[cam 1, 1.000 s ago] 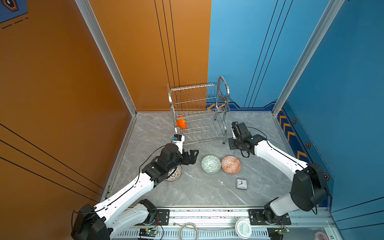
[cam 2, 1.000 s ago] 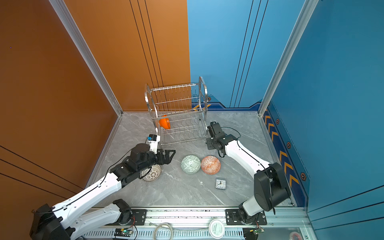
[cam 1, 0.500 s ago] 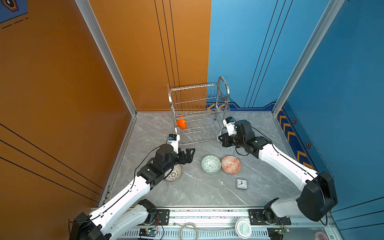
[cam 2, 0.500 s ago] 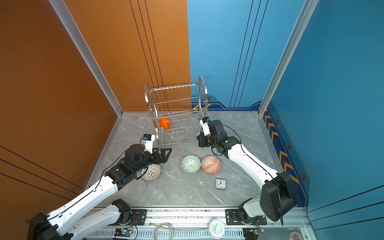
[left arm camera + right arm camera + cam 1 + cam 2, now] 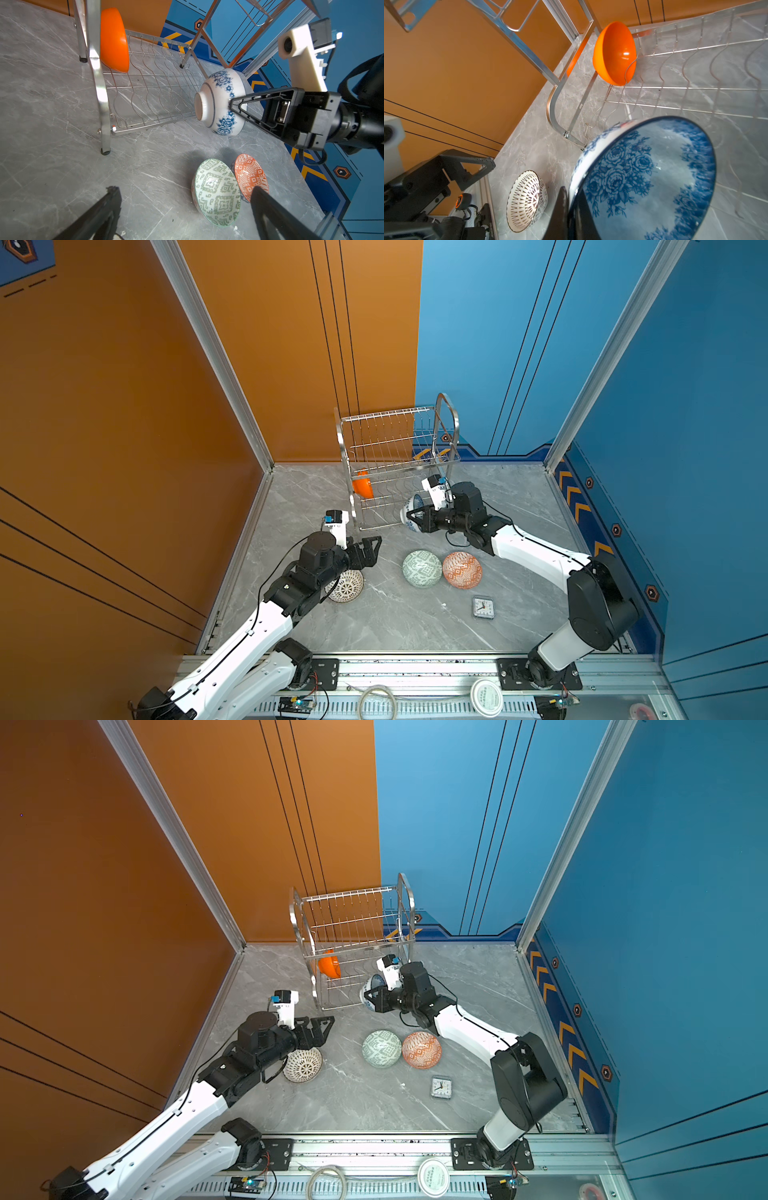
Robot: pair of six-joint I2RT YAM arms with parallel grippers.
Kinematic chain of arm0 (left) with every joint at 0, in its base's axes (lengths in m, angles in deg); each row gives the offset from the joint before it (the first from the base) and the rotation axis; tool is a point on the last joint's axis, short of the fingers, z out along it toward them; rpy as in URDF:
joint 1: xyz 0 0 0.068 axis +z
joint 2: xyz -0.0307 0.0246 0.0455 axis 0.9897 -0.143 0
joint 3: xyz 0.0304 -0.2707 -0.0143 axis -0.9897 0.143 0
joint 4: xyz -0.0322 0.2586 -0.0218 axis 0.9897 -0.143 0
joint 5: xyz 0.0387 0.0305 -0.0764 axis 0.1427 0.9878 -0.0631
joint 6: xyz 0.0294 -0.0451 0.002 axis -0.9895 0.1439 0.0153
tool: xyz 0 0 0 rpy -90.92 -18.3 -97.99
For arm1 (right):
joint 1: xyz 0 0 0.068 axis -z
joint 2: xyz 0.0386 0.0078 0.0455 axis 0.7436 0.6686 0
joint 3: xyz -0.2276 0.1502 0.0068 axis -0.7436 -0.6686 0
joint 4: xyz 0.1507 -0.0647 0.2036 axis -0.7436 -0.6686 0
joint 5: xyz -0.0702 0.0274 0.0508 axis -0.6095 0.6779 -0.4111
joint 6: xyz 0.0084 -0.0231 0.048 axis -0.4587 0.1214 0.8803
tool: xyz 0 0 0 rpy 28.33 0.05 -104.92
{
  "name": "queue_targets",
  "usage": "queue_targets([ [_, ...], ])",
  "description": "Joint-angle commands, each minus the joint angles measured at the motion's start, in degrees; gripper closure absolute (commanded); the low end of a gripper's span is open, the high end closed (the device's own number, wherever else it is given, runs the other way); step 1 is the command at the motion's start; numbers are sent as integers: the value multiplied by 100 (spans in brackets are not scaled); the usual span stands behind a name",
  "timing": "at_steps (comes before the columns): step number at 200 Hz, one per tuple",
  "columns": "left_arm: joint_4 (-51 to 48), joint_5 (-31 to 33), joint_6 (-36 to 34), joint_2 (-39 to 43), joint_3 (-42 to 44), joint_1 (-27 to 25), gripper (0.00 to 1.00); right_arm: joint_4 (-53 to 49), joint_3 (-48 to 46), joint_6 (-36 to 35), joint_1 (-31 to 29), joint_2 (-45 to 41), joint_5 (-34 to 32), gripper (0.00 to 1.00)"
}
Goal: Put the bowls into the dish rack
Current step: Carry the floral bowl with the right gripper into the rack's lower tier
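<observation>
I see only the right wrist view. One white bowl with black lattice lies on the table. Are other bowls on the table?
Observer: Yes: a green patterned bowl and an orange-red patterned bowl, side by side.
Operator: Does the other arm hold anything?
Observer: No, the left gripper is open and empty.
Operator: And what I hold, how does it lie?
Observer: The blue flowered bowl, in the right gripper, is on its side, foot toward the dish rack.

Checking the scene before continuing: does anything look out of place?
A small square clock lies on the table near the orange-red patterned bowl; it is not dishware. Nothing looks spilled or broken.
</observation>
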Motion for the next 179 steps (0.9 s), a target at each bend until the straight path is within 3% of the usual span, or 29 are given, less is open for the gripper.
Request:
queue_targets([
  [1,-206,-108,43,71,94,104,2,1478,33,615,69,205,454,100],
  [112,-314,-203,-10,159,126,353,2,4229,339,2606,307,1552,896,100],
  [179,-330,-220,-20,152,121,410,2,4187,845,2955,300,2017,882,100],
])
